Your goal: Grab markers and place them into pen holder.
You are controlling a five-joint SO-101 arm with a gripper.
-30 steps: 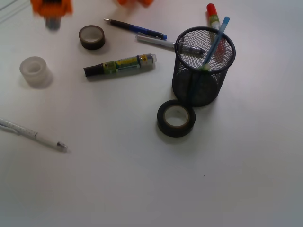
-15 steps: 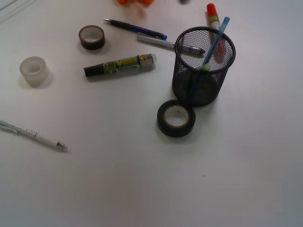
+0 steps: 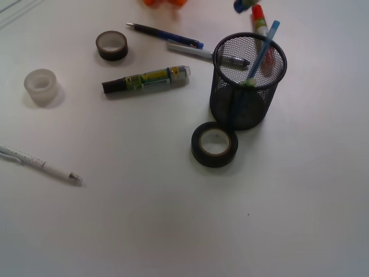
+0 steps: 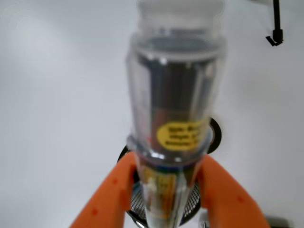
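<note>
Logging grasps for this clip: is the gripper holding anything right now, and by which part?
Yes. The gripper is shut on a marker, its orange fingers clamping the labelled barrel on both sides. Which end that is cannot be told from the blurred wrist view.

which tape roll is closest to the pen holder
The big black tape roll, lying right at the foot of the pen holder; the small dark roll and clear roll sit far left.

black wire-mesh pen holder (image 3: 248,81), glossy clear-plastic marker (image 4: 173,118), smooth orange plastic tool (image 4: 167,192), matt white table (image 3: 173,225)
</note>
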